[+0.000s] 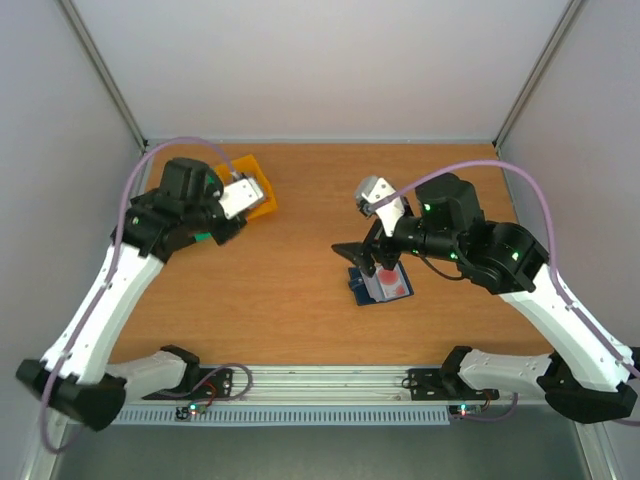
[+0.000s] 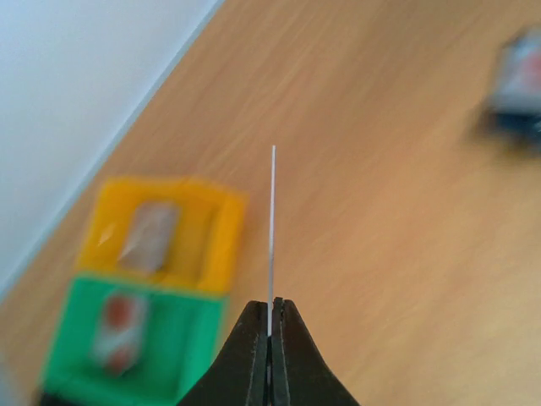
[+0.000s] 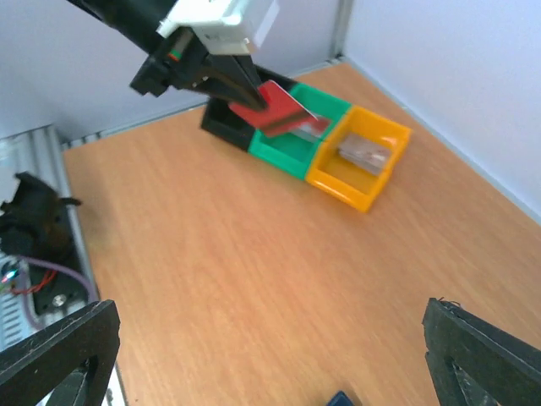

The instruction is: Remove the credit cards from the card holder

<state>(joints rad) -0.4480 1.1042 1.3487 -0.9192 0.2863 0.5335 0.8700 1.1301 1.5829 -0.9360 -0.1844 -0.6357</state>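
The card holder (image 1: 378,285) lies open on the table, navy, with a red-spotted white credit card (image 1: 391,281) showing in it. My right gripper (image 1: 368,260) hovers high above it, open wide; in the right wrist view its fingers (image 3: 59,355) stand far apart and only the holder's corner (image 3: 342,397) shows. My left gripper (image 3: 247,95) is shut on a bright red credit card (image 3: 277,110) over the table near the bins. That card appears edge-on (image 2: 272,228) in the left wrist view, between the closed left gripper (image 2: 272,326).
Three bins stand in a row at the far left: black (image 3: 224,127), green (image 2: 127,338) and yellow (image 1: 258,192). A pale card (image 2: 148,237) lies in the yellow bin and one with red marks (image 2: 118,330) in the green. Walls enclose the table.
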